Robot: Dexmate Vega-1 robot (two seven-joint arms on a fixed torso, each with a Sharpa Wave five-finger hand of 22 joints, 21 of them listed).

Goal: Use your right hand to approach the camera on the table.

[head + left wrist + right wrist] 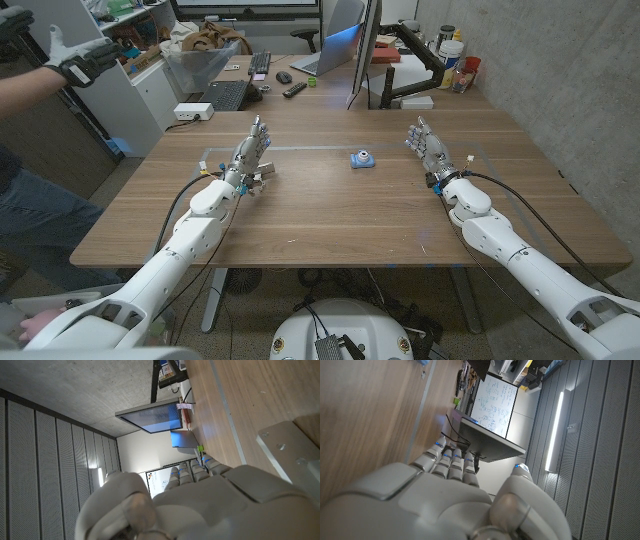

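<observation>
**Two hands up, camera between them**

Two hands of mine stand over the wooden surface (330, 215), one on each side, and neither holds anything. My right hand (428, 148) is raised near the far right part of the surface, fingers stretched forward and slightly apart, palm turned inward. In my right wrist view the same hand (445, 495) shows its palm, fingers reaching along the wood with nothing in them.

The camera (361, 159), small and blue, sits on the surface near the middle, toward the far side. It lies to the left of my right hand, apart from it, with bare wood between them.

My left hand (250, 152) is raised in the same manner on the other side, fingers extended and empty; its palm shows in my left wrist view (200, 500). A person's gloved hand (80, 60) reaches in at the far left, off the surface.
</observation>
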